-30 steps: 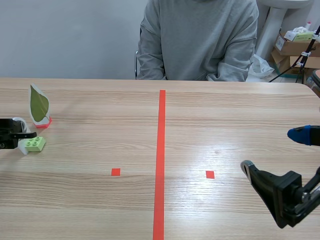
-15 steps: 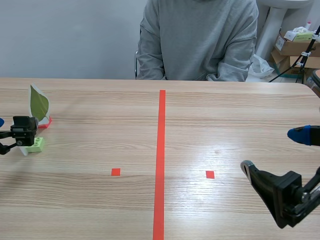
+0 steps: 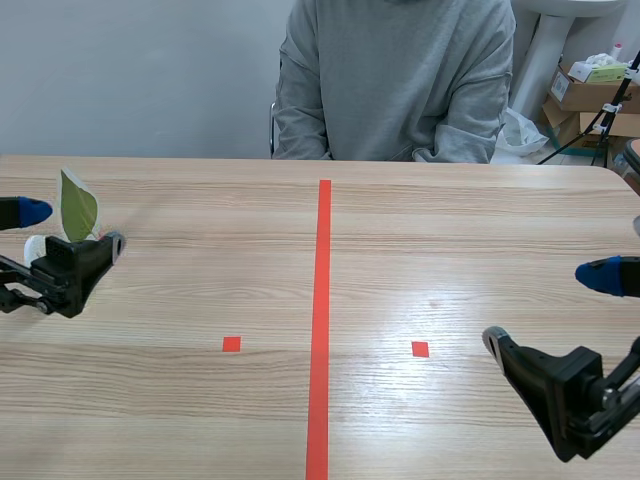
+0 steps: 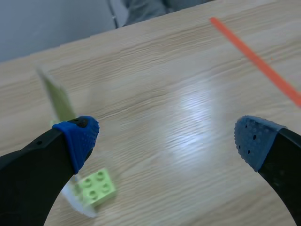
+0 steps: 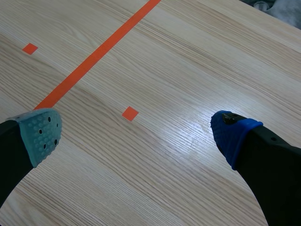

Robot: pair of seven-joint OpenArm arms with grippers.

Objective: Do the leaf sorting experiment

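Your left gripper (image 3: 75, 227) is standing wide open at the table's left edge and is gripping nothing. In its wrist view (image 4: 167, 141), bare wood is showing between the 2 pads. The leaf (image 3: 78, 205) is standing upright near the blue-padded finger (image 4: 77, 139), blurred there (image 4: 59, 99). Whether the finger is touching it, you cannot tell. A green toy brick (image 4: 96, 185) is lying just beside that same finger, on the table.

Your right gripper (image 3: 542, 308) is also hanging wide open and empty, low on the right side. In its wrist view (image 5: 136, 135), 1 small orange square (image 5: 130, 113) is lying between the fingers on the wood.

The table (image 3: 450, 230) is showing pale wood grain, and a long orange tape line (image 3: 322, 300) is running down its middle. A person in a grey sweatshirt (image 3: 400, 70) is sitting at the far side, before a plain pale wall. Cardboard boxes (image 3: 585, 95) are sitting stacked at the far right, and their labels are too small to read.
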